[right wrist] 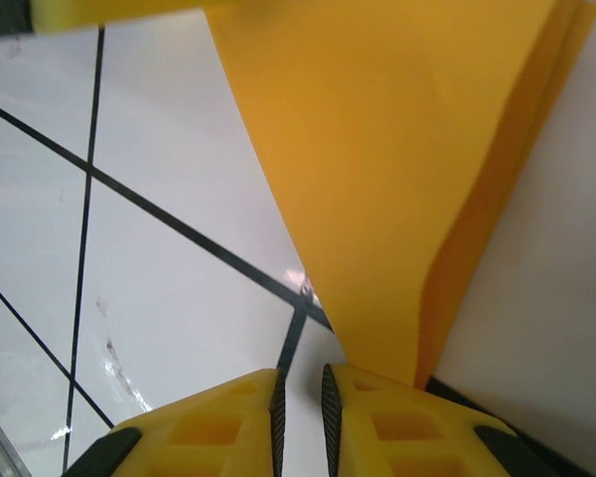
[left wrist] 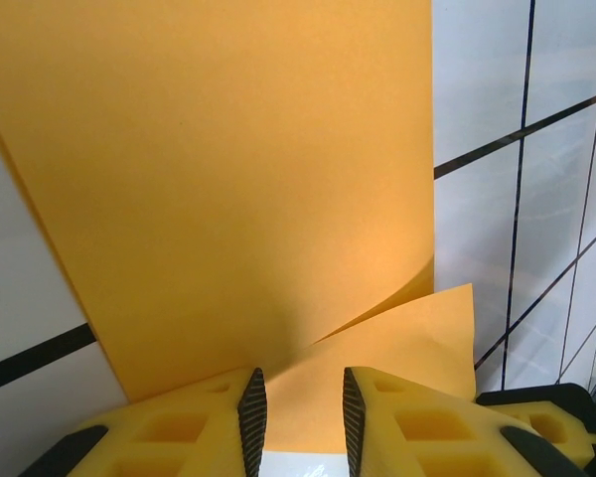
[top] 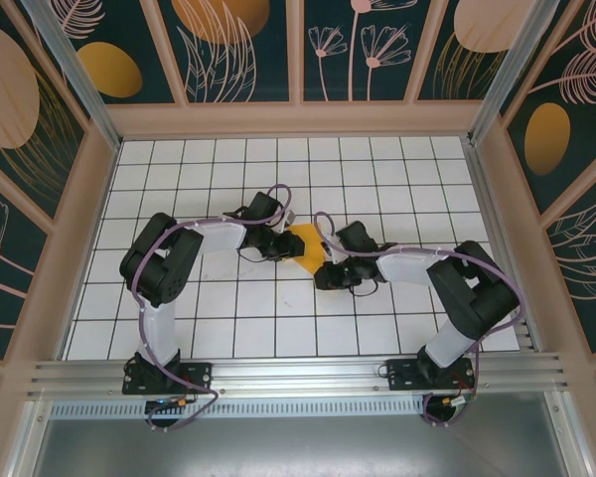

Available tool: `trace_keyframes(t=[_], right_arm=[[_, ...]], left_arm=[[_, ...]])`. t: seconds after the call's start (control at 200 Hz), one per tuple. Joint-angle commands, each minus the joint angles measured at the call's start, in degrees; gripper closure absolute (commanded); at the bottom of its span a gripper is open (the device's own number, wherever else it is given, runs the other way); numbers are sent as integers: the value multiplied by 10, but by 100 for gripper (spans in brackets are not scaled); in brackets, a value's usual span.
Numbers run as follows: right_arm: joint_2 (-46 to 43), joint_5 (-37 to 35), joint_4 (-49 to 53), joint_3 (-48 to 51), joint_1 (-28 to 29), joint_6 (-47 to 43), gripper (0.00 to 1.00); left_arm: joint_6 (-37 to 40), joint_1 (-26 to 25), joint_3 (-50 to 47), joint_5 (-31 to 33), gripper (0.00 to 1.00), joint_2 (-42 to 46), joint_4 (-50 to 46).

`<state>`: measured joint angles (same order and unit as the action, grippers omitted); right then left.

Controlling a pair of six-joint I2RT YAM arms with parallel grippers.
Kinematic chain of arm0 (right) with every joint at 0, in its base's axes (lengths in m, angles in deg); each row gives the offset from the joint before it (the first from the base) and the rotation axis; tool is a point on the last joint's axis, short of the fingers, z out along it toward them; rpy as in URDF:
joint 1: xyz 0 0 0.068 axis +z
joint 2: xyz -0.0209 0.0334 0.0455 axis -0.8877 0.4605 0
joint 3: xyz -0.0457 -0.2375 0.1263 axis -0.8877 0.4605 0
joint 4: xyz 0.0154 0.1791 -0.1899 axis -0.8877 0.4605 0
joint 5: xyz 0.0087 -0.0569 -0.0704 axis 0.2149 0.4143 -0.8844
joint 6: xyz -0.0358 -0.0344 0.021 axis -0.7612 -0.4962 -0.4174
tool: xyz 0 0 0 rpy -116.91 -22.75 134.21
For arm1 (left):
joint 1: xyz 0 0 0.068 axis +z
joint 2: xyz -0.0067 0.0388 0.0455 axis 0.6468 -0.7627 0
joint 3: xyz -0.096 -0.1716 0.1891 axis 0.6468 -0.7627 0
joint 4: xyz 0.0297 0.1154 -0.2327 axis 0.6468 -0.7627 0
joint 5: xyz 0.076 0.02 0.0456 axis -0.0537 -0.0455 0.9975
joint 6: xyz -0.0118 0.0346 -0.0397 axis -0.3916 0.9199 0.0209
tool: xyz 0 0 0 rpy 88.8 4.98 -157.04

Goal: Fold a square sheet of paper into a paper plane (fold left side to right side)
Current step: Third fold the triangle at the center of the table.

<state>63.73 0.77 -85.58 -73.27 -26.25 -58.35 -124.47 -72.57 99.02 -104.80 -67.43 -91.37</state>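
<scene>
1. Work piece. The square sheet of paper lies near the middle of the table, on the white grid tiles. In the top external view it reads as a small bright orange angular patch. It sits directly between the two grippers, and both arms partly cover it.

2. Layer detail. The left wrist view resolves what the top view cannot. The sheet of paper is doubled: a large upper layer arches upward, and a lower layer lies flatter with one corner projecting to the right. In the right wrist view the paper tapers downward to a point. A second, darker layer edge runs along its right side.

3. Left gripper. It stands at the left edge of the paper. In its own camera, the left gripper has its jaws parted by a clear gap. Orange paper is visible through that gap. Whether the pads touch the paper cannot be told.

4. Right gripper. It stands at the lower right edge of the paper. In its own camera, the right gripper has its jaws apart by only a narrow slit. Bare tile is visible through the slit, and nothing is clamped. The point of the paper ends just beside the right-hand finger.
</scene>
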Motion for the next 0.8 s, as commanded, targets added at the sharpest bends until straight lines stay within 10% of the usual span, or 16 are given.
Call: trace_keyframes(t=[0.0, 0.27, 0.796], right_arm=[[-30, 4, 75, 32, -6, 14, 79], [-97, 43, 89, -23, -9, 13, 79], [48, -20, 86, -99, -7, 39, 84]], left_arm=[[21, 1, -6, 76, 69, -42, -22], [20, 0, -1, 75, 70, -35, -24], [22, 0, 2, 73, 70, -34, -25]])
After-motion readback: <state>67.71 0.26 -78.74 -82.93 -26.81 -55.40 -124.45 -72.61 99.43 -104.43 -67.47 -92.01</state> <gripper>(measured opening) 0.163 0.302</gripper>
